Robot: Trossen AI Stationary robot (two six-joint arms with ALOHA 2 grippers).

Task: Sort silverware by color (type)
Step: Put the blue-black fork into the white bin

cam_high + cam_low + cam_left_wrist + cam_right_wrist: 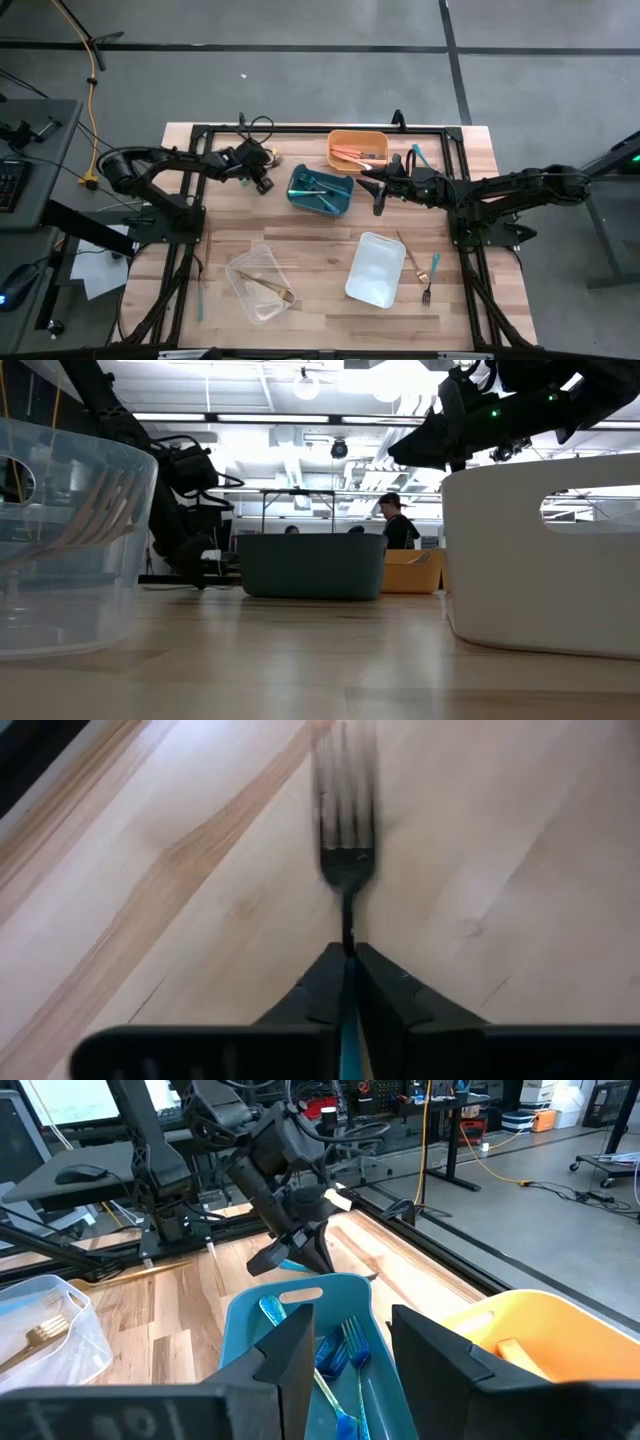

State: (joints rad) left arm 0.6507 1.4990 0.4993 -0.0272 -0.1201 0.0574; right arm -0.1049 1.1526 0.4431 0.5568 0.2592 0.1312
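Observation:
My left gripper [348, 960] is shut on a fork [346, 830] with dark tines and a teal handle, over bare wood just left of the teal bin [320, 189]. It also shows in the high view [264, 176] and in the right wrist view [300, 1255]. My right gripper [350, 1350] is open and empty, hovering at the teal bin's right edge [377, 192]. Teal silverware [335, 1355] lies in the teal bin. Salmon pieces [355, 153] lie in the orange bin, and a gold fork [270, 290] lies in the clear bin. My left gripper pinches the fork between its two fingers at the neck, where the teal handle [348, 1020] meets the dark stem [347, 935]. The fingers lie along the fork. The handle runs back between them and the tines stick out past the fingertips over the wood.
A white bin [375, 268] stands near the table's front right, with a gold piece [408, 255] and a teal-handled fork [431, 278] on the wood beside it. A teal piece [419, 155] lies right of the orange bin [358, 150]. Another [200, 298] lies left of the clear bin [258, 283].

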